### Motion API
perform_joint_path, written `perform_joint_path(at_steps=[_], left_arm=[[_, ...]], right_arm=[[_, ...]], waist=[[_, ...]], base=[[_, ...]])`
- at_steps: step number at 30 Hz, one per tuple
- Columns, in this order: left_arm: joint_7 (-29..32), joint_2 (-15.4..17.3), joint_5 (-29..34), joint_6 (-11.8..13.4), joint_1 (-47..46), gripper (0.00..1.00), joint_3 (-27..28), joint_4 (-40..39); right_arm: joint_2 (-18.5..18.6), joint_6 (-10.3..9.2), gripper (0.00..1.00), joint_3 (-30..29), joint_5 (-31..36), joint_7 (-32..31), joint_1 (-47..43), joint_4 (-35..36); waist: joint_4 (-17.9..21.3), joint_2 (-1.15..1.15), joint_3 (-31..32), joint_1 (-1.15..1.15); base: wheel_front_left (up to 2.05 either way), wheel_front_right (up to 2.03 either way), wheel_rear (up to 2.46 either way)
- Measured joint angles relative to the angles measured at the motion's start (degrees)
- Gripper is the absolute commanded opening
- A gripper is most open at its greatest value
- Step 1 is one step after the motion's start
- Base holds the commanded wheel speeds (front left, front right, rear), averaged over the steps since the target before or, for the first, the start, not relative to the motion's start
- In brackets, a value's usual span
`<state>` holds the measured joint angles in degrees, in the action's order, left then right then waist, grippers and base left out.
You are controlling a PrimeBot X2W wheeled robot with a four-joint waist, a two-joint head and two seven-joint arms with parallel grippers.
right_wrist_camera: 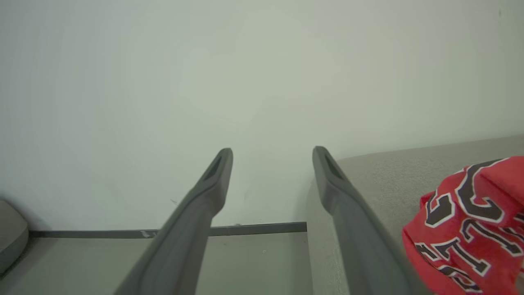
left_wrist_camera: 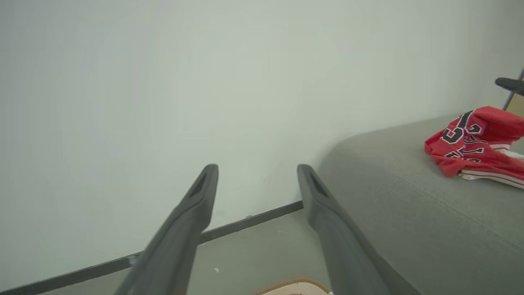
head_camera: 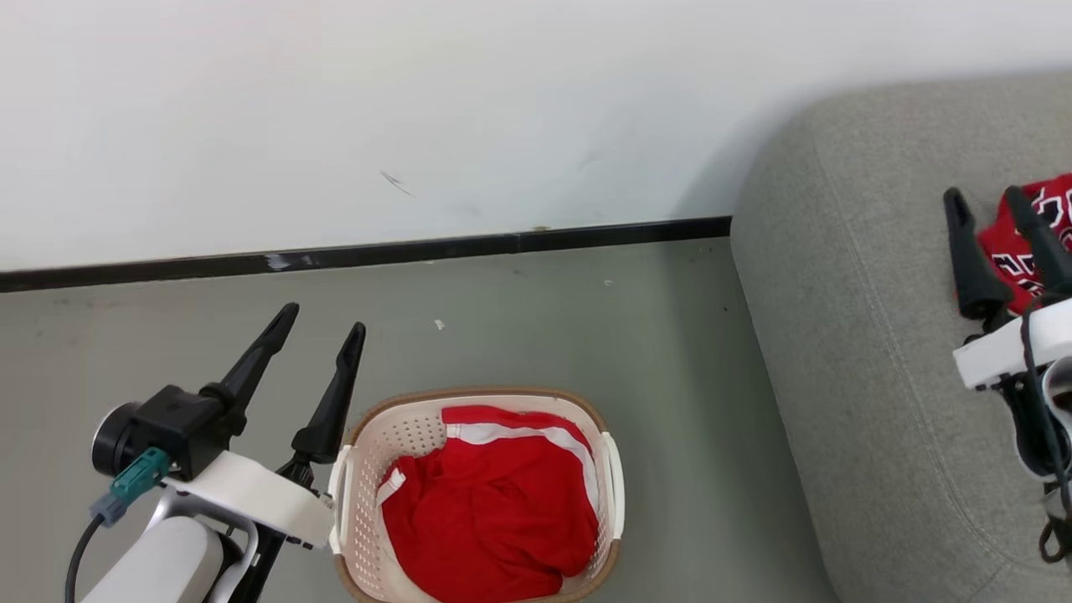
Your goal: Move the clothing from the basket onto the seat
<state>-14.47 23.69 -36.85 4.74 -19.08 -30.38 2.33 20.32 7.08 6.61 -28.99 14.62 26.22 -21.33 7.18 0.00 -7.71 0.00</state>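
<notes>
- We see our left gripper [head_camera: 323, 319] at lower left, jaws apart and empty, beside the basket [head_camera: 360, 502].
- Red clothing [head_camera: 494, 502] lies in the basket, bottom centre.
- Our right gripper [head_camera: 985, 196], jaws apart, hovers at the right edge over the seat [head_camera: 854, 335], beside a jersey [head_camera: 1009, 251].

1 garment [head_camera: 494, 502] lies in the basket [head_camera: 366, 456], left of the seat [head_camera: 854, 352] bearing the jersey [left_wrist_camera: 483, 139]
</notes>
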Motion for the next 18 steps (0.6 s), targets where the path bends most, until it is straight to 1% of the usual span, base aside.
perform_joint_path(at_steps=[6, 11, 13, 18], left_arm=[[0.0, -0.98, -0.45, 1.24, 3.02, 1.0, 2.71, 0.55], [0.0, -1.82, -0.54, 1.26, 5.48, 1.0, 4.14, 0.94], [0.0, -2.12, -0.54, 1.69, 6.39, 1.0, 4.61, 1.13], [0.0, -2.49, -0.49, 1.75, 8.59, 1.0, 5.75, 1.59]], right_arm=[[-1.2, -0.01, 1.0, 1.59, -0.56, 0.0, -3.1, 1.02], [-1.66, -0.01, 1.0, 2.44, -0.62, 0.0, -5.33, 2.54], [-1.92, -0.01, 1.0, 2.76, -0.62, 0.0, -6.16, 3.41], [-2.33, -0.01, 1.0, 2.33, -0.58, 0.0, -8.72, 5.44]], waist=[[-2.18, 0.0, 1.6, 0.0], [-3.9, 0.0, 2.86, 0.0], [-4.54, 0.0, 3.35, 0.0], [-6.03, 0.0, 4.51, 0.0]], base=[[0.0, 0.0, 0.0], [0.0, 0.0, 0.0], [0.0, 0.0, 0.0], [0.0, 0.0, 0.0]])
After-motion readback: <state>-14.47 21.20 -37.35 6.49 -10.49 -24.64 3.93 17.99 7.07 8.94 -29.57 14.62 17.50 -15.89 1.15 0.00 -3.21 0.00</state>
